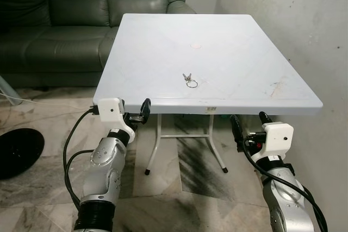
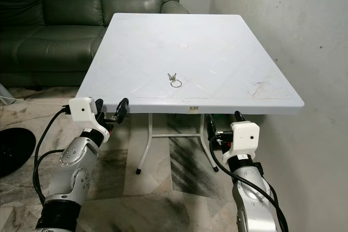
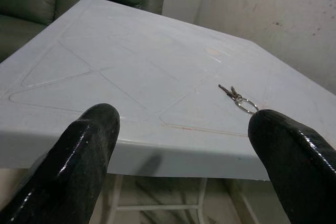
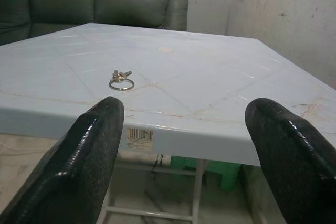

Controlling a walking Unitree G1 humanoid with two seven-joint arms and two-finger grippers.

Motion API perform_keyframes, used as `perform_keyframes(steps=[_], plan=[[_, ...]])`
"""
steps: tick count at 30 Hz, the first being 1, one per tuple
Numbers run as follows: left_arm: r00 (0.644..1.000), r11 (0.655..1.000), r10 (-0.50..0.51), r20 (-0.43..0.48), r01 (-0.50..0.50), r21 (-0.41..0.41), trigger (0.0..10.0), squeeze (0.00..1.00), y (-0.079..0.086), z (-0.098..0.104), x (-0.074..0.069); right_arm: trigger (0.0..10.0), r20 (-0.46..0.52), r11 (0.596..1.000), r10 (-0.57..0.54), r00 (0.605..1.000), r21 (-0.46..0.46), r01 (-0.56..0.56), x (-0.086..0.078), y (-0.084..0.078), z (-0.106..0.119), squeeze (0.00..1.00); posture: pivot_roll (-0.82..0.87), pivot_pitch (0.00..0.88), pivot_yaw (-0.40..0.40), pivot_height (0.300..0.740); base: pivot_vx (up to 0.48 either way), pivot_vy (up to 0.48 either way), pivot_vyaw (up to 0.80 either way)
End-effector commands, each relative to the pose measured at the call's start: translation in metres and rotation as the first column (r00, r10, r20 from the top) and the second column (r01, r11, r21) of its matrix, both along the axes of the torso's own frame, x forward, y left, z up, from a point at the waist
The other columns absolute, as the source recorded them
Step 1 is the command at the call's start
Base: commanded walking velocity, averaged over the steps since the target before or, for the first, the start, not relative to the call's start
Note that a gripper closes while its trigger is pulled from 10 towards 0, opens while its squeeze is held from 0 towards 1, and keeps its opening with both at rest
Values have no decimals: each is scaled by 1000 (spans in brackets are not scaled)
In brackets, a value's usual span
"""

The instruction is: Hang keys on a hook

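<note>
Keys (image 1: 189, 80) lie flat near the worktop (image 1: 261, 52) near edge, untouched. Left pincer (image 1: 134, 113) and right pincer (image 1: 248, 126) hover spread higher than that edge. Risk: the flat ring skids away under closing fingertips.

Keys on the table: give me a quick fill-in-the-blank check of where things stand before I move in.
1. The keys lie on the white ____, joined by a metal ring.
2. Both tools, left tool and right tool, have their fingers ____.
3. Behind the table stands a dark green ____.

Missing words: table; open; sofa
</note>
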State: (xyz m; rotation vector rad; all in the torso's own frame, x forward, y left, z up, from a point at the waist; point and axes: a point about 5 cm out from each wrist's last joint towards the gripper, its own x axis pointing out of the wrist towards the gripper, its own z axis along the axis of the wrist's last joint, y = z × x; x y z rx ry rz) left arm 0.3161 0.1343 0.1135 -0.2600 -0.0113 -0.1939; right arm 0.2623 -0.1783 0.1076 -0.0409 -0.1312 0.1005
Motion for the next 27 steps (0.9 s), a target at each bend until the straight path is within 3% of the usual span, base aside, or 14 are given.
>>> perform_keyframes(steps=[1, 27], plan=[[1000, 1000, -15, 7, 14, 11, 10000, 0, -2, 3, 0, 10000, 15, 1000, 10, 1000, 2, -10, 1, 2, 6, 0, -36, 5, -34, 740, 371, 0, 0], [1000, 1000, -30, 10, 29, 8, 10000, 0, -6, 5, 1, 10000, 17, 999, 37, 999, -11, -37, 3, 7, 6, 0, -29, 0, -31, 740, 400, 0, 44]])
